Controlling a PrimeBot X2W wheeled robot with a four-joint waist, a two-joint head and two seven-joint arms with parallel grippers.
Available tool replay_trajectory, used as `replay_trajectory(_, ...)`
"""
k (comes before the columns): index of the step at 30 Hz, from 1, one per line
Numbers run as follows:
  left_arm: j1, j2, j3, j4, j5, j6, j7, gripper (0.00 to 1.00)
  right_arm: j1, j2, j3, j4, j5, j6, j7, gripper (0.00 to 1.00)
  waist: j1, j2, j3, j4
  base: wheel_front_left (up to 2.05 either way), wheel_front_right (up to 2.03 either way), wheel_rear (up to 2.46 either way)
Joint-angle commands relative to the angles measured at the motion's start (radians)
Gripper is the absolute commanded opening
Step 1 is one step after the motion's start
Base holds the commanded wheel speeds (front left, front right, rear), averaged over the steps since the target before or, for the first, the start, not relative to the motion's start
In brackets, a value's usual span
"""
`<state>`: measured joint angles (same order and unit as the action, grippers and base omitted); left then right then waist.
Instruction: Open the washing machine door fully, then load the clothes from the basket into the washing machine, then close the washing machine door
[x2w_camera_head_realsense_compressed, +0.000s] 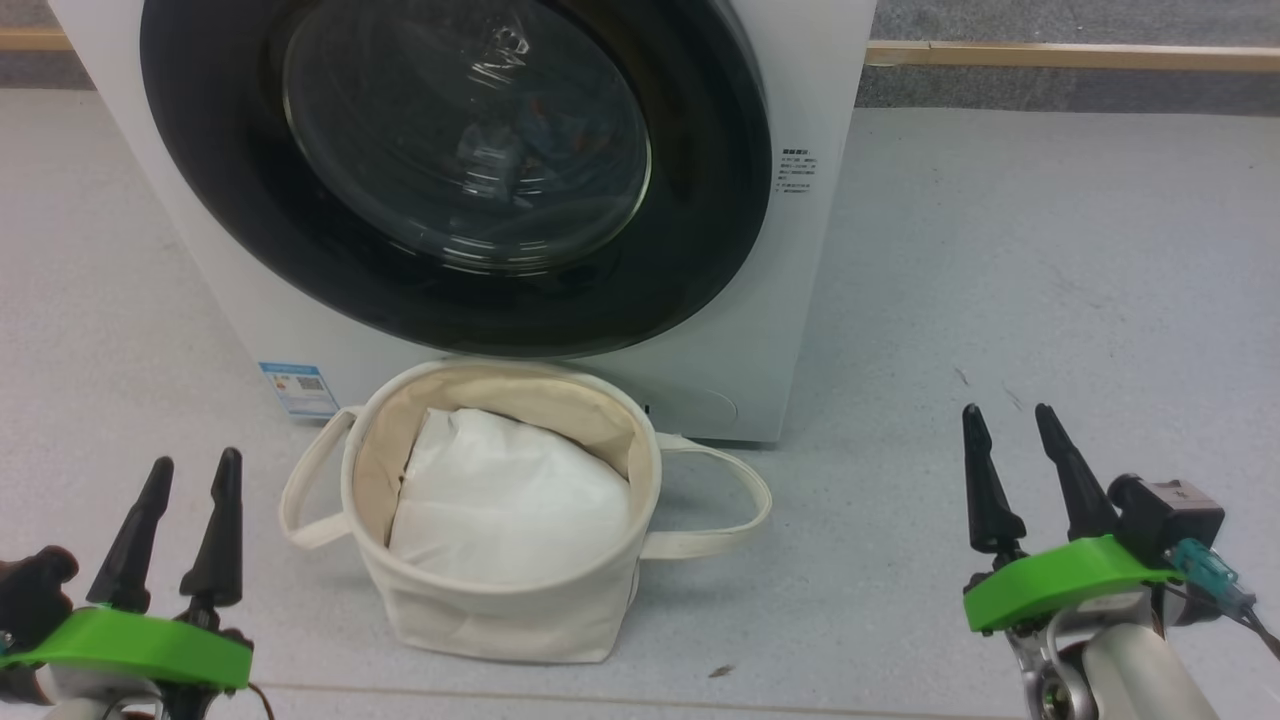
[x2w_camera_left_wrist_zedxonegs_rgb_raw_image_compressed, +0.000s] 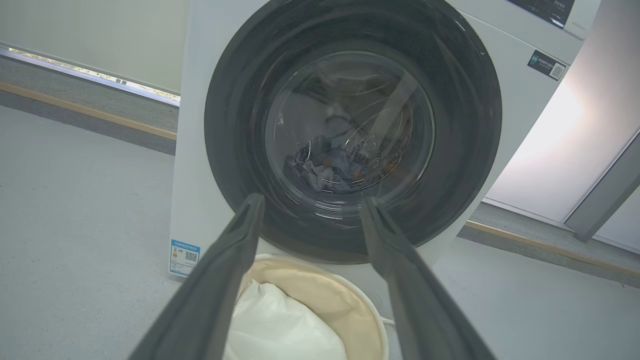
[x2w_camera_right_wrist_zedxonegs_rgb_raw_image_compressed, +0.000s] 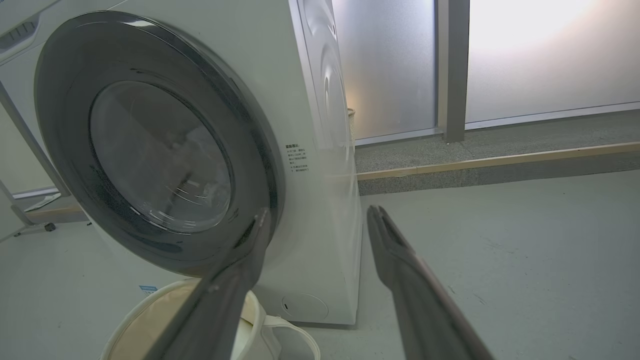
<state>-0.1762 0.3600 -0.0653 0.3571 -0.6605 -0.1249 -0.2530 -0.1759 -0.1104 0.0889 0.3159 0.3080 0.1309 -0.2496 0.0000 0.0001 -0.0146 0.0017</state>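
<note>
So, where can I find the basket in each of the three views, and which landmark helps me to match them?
Head view: the basket stands lower centre, just before the washing machine.
Left wrist view: bottom centre, cut by the bottom edge.
Right wrist view: bottom left corner, partly cut off.
Shared landmark: the blue-white sticker on the machine's front, near the basket.

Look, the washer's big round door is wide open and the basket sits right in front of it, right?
No, the washing machine door is shut; the head view shows it closed against the washing machine. The basket does sit right in front.
</note>
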Motion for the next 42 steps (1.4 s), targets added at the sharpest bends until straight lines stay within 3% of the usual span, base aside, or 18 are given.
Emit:
replay_trajectory(1,-0.043,0.031,0.039,-0.033,0.010,-0.006,-0.009,1.00,-0.016,0.001,0.022,-0.029,-0.005,0.000,-0.012,1.00,0.0000,-0.0001,0.001,0.000,0.00,0.00,0.00)
replay_trajectory(34,-0.063,0.039,0.033,-0.015,0.000,-0.006,-0.009,1.00,-0.032,0.018,0.026,-0.016,-0.004,0.000,-0.012,1.00,0.0000,-0.0001,0.011,0.001,0.00,0.00,0.00)
replay_trajectory(35,-0.009,0.001,-0.010,0.010,-0.002,0.001,0.000,0.00,-0.001,0.013,0.004,0.014,0.000,0.000,0.000,0.00,0.0000,-0.0001,0.011,0.002,0.00,0.00,0.00)
replay_trajectory(42,0.009,-0.029,-0.012,0.035,-0.029,0.001,0.013,0.00,0.012,0.016,-0.001,0.048,0.038,0.000,0.013,0.00,0.0006,-0.0001,0.011,0.002,0.00,0.00,0.00)
